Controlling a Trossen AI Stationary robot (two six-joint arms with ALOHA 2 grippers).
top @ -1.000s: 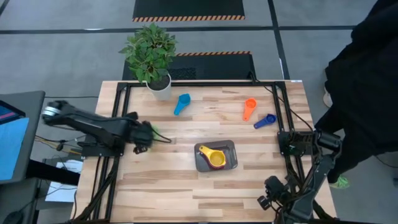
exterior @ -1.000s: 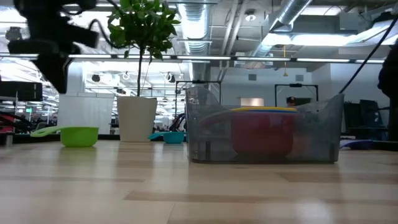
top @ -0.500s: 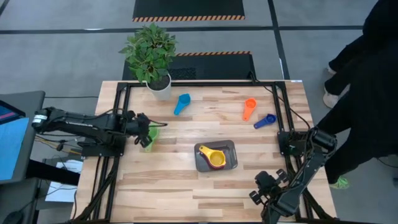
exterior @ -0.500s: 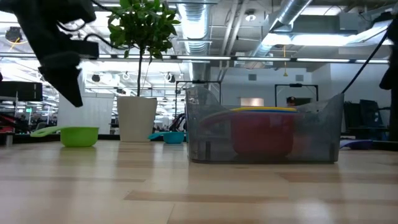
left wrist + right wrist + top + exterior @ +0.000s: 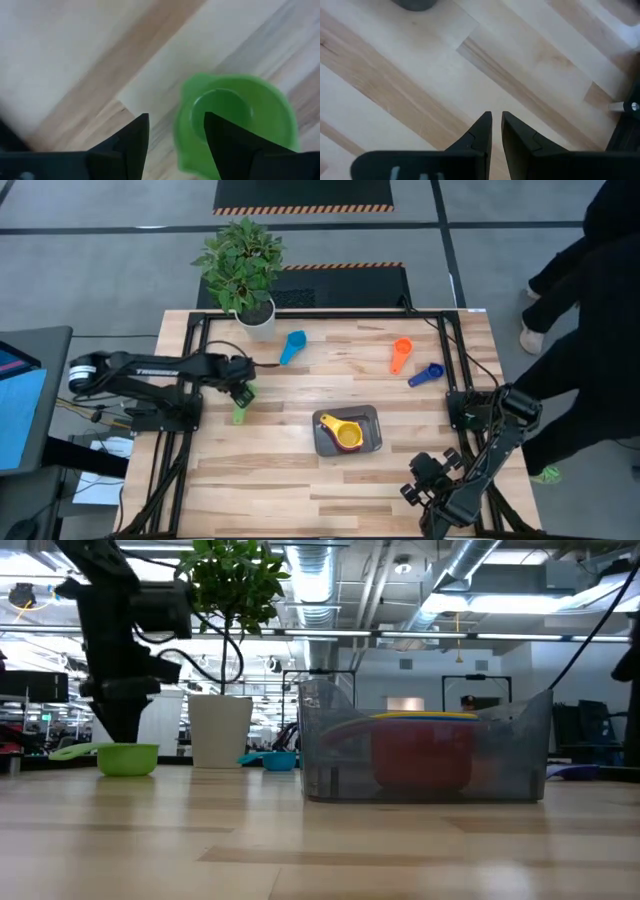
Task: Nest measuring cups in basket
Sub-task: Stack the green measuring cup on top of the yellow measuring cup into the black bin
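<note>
The left arm has swung in over the table's left side, and its left gripper (image 5: 240, 385) has spread its jaws from pressed together; I judge it is lining up a grab. The basket (image 5: 372, 438), centre-near, holds red and yellow cups. The green cup (image 5: 235, 125) lies on the wood partly under one finger, not yet between the jaws. The right gripper (image 5: 496, 131), near-right, waits, its jaws a slit apart on nothing.

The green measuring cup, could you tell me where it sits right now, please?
In the high view the green measuring cup lies on the table's left side, just under the left hand, below the plant pot.
</note>
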